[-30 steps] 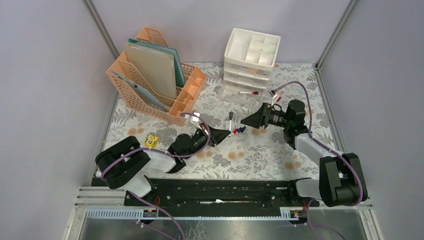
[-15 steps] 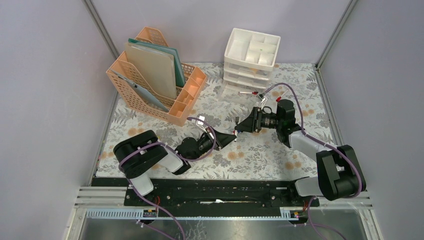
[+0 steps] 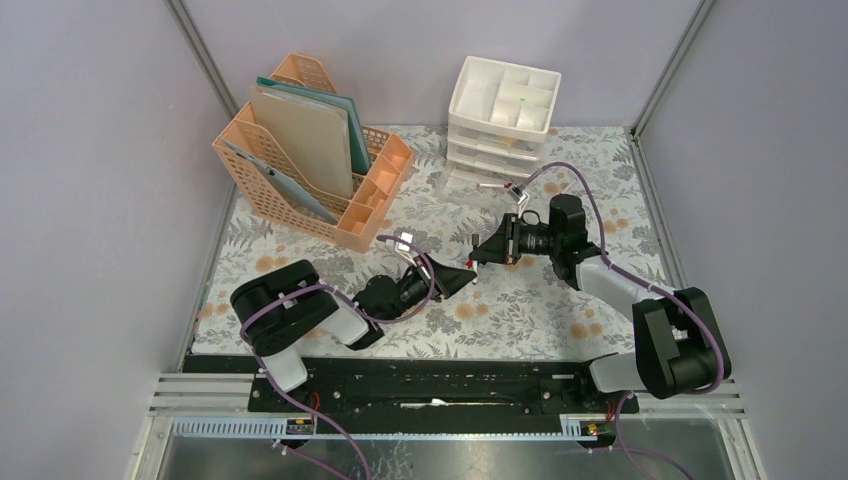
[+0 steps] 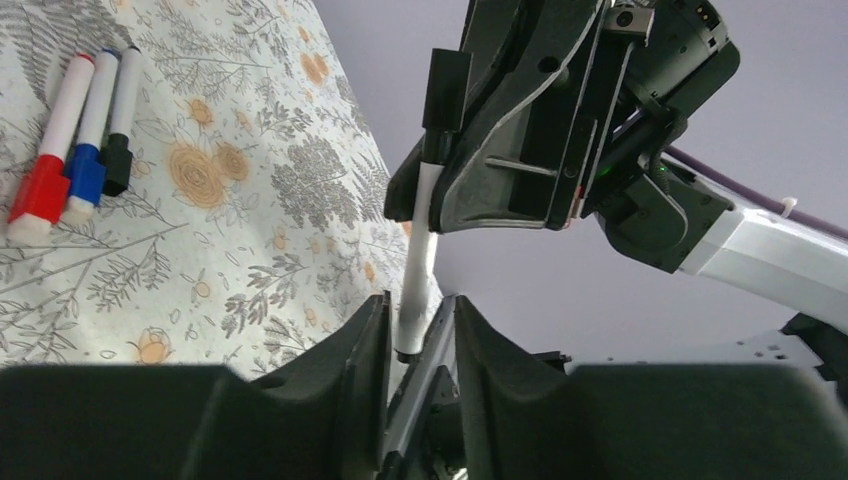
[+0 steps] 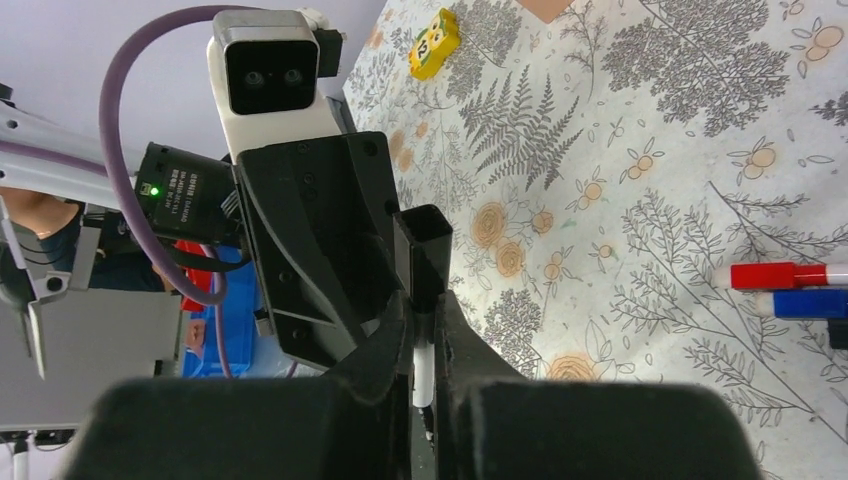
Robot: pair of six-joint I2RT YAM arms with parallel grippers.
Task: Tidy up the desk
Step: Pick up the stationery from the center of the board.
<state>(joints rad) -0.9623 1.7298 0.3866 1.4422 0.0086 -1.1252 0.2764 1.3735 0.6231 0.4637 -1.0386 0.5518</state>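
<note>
While three pens (image 4: 95, 120) lie loose on the bench (image 3: 540, 310) under the arms, tidying is unfinished: right hand (image 5: 425, 335) clamps a marker (image 4: 418, 250); left hand (image 4: 412, 320), at its 8 o'clock, stands slightly parted.

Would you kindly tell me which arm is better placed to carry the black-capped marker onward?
Right: the right tool is shut on the marker just below its cap, and the white drawer unit stands on its side. The left tool seems slack around the lower end.

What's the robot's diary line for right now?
step: marker handover above desk | right hand: shut on marker | left hand: around its other end, grip unclear | three markers lying on desk
</note>
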